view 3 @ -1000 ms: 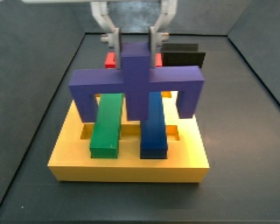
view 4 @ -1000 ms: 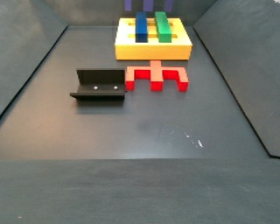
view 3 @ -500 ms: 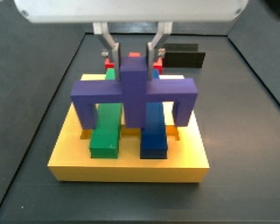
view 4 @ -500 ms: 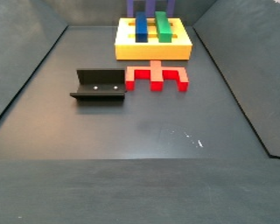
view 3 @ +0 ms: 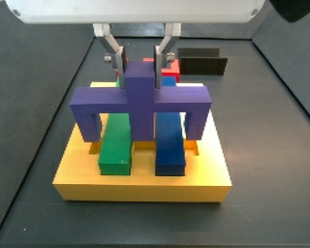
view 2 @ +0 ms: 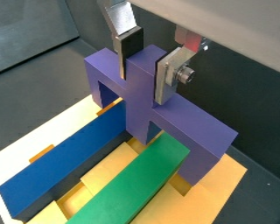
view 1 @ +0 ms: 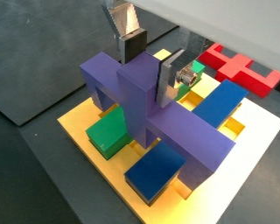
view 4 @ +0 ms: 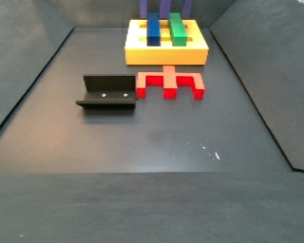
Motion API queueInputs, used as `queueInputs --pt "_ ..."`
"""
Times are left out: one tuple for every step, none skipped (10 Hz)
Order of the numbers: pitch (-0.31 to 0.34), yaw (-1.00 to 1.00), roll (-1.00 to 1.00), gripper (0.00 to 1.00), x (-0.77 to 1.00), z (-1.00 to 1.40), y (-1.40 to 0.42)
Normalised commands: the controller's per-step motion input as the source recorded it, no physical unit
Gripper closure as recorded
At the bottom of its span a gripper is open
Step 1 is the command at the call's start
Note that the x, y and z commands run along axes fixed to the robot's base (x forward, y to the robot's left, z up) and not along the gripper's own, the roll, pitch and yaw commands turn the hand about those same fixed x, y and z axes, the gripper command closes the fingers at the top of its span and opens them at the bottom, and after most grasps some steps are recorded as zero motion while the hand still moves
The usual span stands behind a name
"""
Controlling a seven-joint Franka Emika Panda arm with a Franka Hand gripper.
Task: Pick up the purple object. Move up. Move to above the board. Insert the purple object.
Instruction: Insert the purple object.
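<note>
Two silver fingers [view 2: 174, 74] of the gripper [view 2: 150, 59] are closed on the raised centre ridge of the purple object [view 2: 154, 109], which is held over the board [view 3: 142, 180], straddling the green bar [view 3: 116, 143] and the blue bar [view 3: 170, 143] that lie in its slots. The insertion appears to be the step in hand. For it to be done well, the piece should be kept level and lowered straight down, all three legs being brought into their slots together, and the grip should not be loosened until the legs are judged seated; a tilt toward either side could jam the piece against a slot edge or a bar. Whether the legs have already reached the board cannot be told for certain from these frames. In both wrist views the clamp on the ridge is shown closely, and in one of them the red notched block [view 1: 244, 69] is seen beyond the board. In a side view the span of the purple object is seen head-on, its outer legs standing outside the two bars. In a side view from the far end, the fixture [view 4: 106, 92] is shown well apart from the board on the floor, but the gripper is out of the frame.
</note>
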Motion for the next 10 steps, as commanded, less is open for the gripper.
queueInputs --pt "-0.017 0.01 0.14 1.00 -0.01 -0.17 -0.03" --pt "-0.031 0.03 0.14 1.00 0.00 -0.23 -0.04" --pt "0.000 0.04 0.19 1.00 0.10 -0.29 -0.10" --pt "0.000 0.11 0.26 1.00 0.24 -0.21 -0.07" --pt "0.000 0.09 0.27 1.00 0.24 -0.15 -0.05" --pt "0.021 0.07 0.25 1.00 0.20 -0.05 0.00" --pt "0.000 0.15 0.26 1.00 0.00 -0.03 0.00" --pt "0.000 0.10 0.13 1.00 0.00 -0.07 0.00" --pt "0.000 0.00 0.00 1.00 0.00 -0.08 -0.04" --pt "-0.010 0.00 -0.04 1.00 -0.01 -0.11 -0.03"
